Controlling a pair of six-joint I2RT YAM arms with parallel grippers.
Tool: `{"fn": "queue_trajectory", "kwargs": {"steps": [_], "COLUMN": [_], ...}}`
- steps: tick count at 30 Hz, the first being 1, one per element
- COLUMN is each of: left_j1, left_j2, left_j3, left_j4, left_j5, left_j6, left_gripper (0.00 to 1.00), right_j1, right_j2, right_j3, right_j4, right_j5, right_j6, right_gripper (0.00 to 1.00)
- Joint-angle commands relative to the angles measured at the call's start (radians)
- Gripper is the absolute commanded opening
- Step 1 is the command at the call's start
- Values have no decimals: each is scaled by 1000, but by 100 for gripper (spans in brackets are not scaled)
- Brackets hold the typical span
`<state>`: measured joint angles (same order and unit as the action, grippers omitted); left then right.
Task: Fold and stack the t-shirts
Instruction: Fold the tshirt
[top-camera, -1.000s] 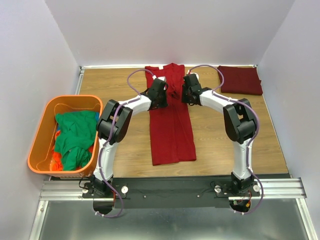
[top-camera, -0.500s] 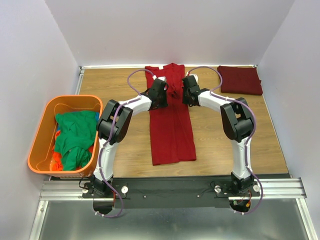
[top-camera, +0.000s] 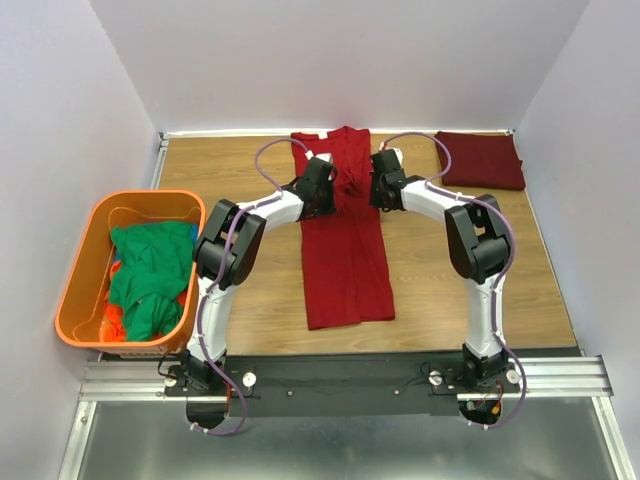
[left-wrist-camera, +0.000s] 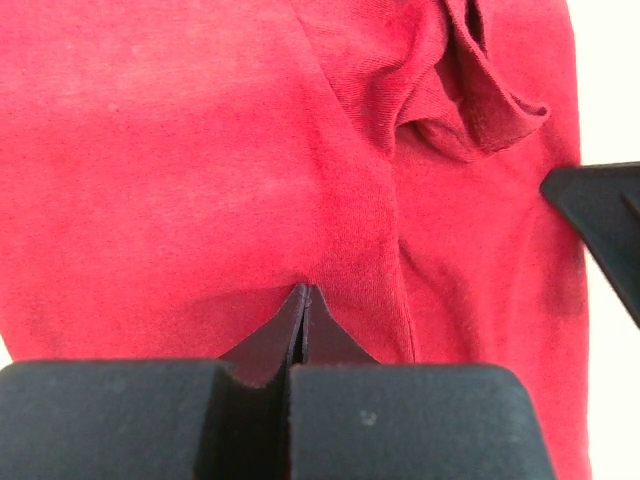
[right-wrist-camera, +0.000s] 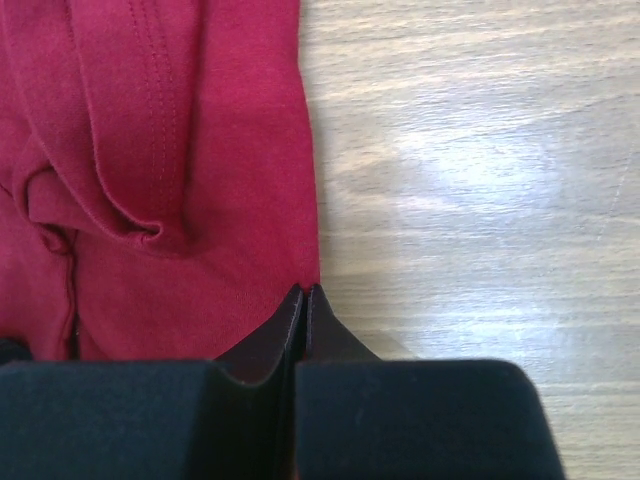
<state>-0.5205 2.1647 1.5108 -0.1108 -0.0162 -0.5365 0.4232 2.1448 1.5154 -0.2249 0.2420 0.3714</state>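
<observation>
**Both grippers closed at the red tee**

At the far left, on the wooden table, sits an orange plastic tub holding crumpled green cloth t-shirts. In the middle of the table lies the bright red short-sleeved t-shirt, folded into a long narrow strip running from the far edge toward the arms, its collar end bunched and creased.

The left gripper is down on the left part of this strip near the far end. Its jaws are pressed together, tips against the cloth; whether a fold is pinched between them cannot be told.

The right gripper is at the strip's right edge, jaws likewise closed tight, tips right where red cloth meets bare wood.

In the far right corner, well apart, rests a dark maroon t-shirt, folded into a flat rectangle.
</observation>
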Motion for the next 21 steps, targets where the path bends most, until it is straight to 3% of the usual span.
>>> {"fn": "queue_trajectory", "kwargs": {"steps": [1,5,9,10,12,15,21], "left_j1": [2,5,5,5,2,-7,-45], "left_j2": [34,32,11,1,-34,-100,-209], "left_j3": [-23,-26,-31,-28,-29,-44,-98], "left_j4": [-61,-58,-32,-27,-7,16,22], "left_j5": [-51,-47,-16,-8,12,48,65], "left_j6": [27,33,59,64,84,96,75], "left_gripper": [0,0,0,0,8,23,25], "right_j1": [-52,-75,-80,-80,-80,-78,-64], "right_j2": [-29,-39,-60,-66,-89,-138,-250], "right_j3": [-29,-40,-50,-53,-61,-87,-202], "right_j4": [-16,-10,-2,-1,-2,-1,25], "right_j5": [-32,-93,-145,-162,-173,-194,-224], "right_j6": [0,4,4,6,14,35,67], "right_gripper": [7,12,34,45,52,53,52]}}
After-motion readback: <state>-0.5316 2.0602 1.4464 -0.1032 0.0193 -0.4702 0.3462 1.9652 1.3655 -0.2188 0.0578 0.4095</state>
